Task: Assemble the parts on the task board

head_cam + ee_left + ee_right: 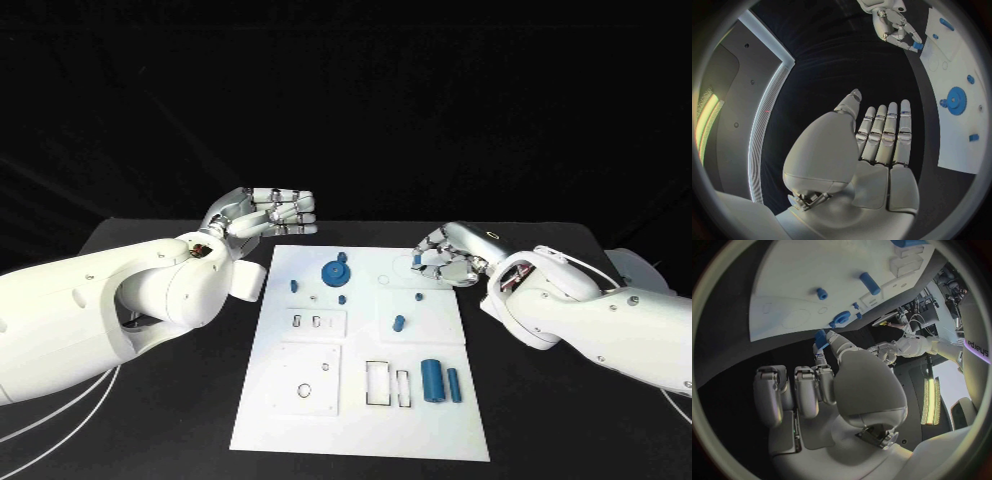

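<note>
The white task board (361, 410) lies in the middle of the black table. A blue gear (335, 271) sits near its far left, with small blue pegs (398, 323) around the middle. Two blue cylinders (433, 380) lie side by side at its near right. My right hand (453, 258) hovers at the board's far right edge and pinches a small blue part (420, 261) between thumb and finger; the right wrist view shows that part (820, 338) at the fingertips. My left hand (268, 212) is raised beyond the board's far left corner, its fingers (886, 132) extended and holding nothing.
The board has several rectangular recesses (378, 383) and a raised square plate (309, 378) at its near left. Black table (159, 240) extends on both sides of the board. My white forearms lie over the table's left and right sides.
</note>
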Robot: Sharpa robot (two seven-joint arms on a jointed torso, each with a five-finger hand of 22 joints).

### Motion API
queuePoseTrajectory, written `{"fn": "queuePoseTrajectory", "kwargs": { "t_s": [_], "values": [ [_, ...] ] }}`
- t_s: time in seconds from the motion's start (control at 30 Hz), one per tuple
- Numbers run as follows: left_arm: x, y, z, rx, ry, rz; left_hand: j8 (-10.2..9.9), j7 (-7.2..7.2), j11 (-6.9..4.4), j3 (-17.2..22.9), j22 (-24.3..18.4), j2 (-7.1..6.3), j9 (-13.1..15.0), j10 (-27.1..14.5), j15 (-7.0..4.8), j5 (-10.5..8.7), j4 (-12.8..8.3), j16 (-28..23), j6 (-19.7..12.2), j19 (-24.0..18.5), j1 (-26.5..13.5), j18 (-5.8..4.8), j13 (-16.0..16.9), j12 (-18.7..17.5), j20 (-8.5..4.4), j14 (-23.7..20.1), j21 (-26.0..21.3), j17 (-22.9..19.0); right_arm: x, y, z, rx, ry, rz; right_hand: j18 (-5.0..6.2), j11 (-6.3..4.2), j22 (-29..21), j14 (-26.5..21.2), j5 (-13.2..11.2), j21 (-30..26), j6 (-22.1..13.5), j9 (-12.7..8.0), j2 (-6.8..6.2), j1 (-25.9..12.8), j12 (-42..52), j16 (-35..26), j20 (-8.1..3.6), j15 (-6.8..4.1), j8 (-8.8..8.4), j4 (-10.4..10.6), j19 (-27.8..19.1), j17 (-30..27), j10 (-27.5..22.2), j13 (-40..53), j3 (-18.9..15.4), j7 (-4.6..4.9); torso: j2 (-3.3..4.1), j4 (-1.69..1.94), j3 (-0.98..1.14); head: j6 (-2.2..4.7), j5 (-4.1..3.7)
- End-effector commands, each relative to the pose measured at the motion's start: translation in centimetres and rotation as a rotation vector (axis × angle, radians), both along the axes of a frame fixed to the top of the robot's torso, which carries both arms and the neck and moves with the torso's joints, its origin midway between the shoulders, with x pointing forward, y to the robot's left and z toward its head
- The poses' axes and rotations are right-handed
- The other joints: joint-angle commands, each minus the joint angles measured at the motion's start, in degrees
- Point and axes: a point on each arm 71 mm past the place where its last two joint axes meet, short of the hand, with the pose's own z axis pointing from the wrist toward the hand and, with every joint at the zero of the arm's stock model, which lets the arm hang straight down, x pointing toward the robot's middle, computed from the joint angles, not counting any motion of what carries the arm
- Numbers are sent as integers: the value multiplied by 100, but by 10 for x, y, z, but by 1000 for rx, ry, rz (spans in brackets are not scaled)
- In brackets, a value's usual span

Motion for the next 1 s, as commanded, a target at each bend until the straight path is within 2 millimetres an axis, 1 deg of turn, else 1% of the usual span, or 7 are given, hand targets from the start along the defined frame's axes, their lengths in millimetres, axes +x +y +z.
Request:
{"fn": "queuePoseTrajectory", "kwargs": {
  "t_s": [0.03, 0.17, 0.23, 0.43, 0.6, 0.87, 1.0],
  "values": [
    [1, -3, 1, -1, -5, -12, -39, 97, 6, 5, -9, 52, -3, -33, 41, -10, -31, -21, -56, 1, -6, 69, -5, -31, 1, -11, 17, -7, -6, 23, 4, -16, -21, 23, -16, -39, 1183, 536, -41, -14, 72, 16, 46, 0, -7, 17, -39, -36, 20, -5, 314, 1205, 8, 697, 25, -28, 0, 5, 5, -31, 69],
    [2, -5, 0, -2, -4, -15, -39, 97, 6, 6, -9, 53, -3, -32, 41, -10, -33, -22, -55, 1, -4, 69, -5, -31, 1, -10, 17, -7, -15, 59, 5, -4, -11, 107, -12, -41, 1172, 534, -41, -25, 73, 18, 49, 1, -7, 14, -40, -38, 23, -6, 304, 1197, 8, 697, 33, -30, 6, 8, 6, -41, 89],
    [3, -6, 0, -2, -4, -16, -39, 97, 6, 6, -9, 53, -3, -32, 41, -10, -33, -22, -55, 1, -4, 69, -5, -31, 1, -10, 17, -7, -21, 79, 4, -1, -4, 152, -10, -43, 1168, 533, -21, -30, 73, 20, 50, -7, -7, 13, -43, -41, 27, -4, 301, 1195, 11, 699, 41, -30, 10, 9, 3, -59, 135],
    [4, -8, -1, -2, -3, -17, -39, 97, 6, 6, -9, 53, -3, -32, 41, -10, -33, -22, -55, 1, -4, 69, -5, -31, 1, -10, 17, -7, -31, 112, -4, -17, 16, 218, -9, -49, 1164, 531, 31, -36, 68, 26, 28, -13, -5, 9, -51, -48, 36, -17, 296, 1186, 16, 704, 62, -36, 17, 1, -2, -83, 206],
    [4, -10, -1, -2, -3, -19, -39, 96, 4, 8, -10, 55, -2, -28, 39, -10, -42, -22, -50, 3, 5, 70, -3, -28, 1, -3, 19, -5, -36, 129, -17, -50, 42, 243, -4, -49, 1150, 529, 36, -50, 67, 26, 23, -15, -9, 5, -52, -48, 37, -19, 284, 1175, 12, 700, 63, -36, 17, -12, -1, -146, 269],
    [4, -10, -1, -2, -4, -18, -39, 96, 4, 9, -10, 55, -2, -27, 39, -10, -44, -22, -50, 3, 7, 70, -3, -28, 1, -2, 19, -5, -44, 143, -35, -90, 60, 266, -1, -49, 1142, 526, 47, -59, 65, 28, 14, -21, -7, 1, -53, -49, 39, -21, 277, 1166, 16, 704, 64, -35, 20, -2, 8, -184, 287],
    [4, -10, -1, -3, -5, -18, -39, 96, 4, 9, -10, 55, -2, -27, 39, -10, -44, -22, -50, 3, 7, 70, -3, -28, 1, -2, 19, -5, -45, 147, -40, -96, 59, 267, -2, -49, 1144, 527, 54, -57, 63, 28, 9, -22, -3, 3, -54, -50, 39, -23, 278, 1170, 20, 708, 66, -35, 13, -7, 2, -196, 292]
  ]
}}
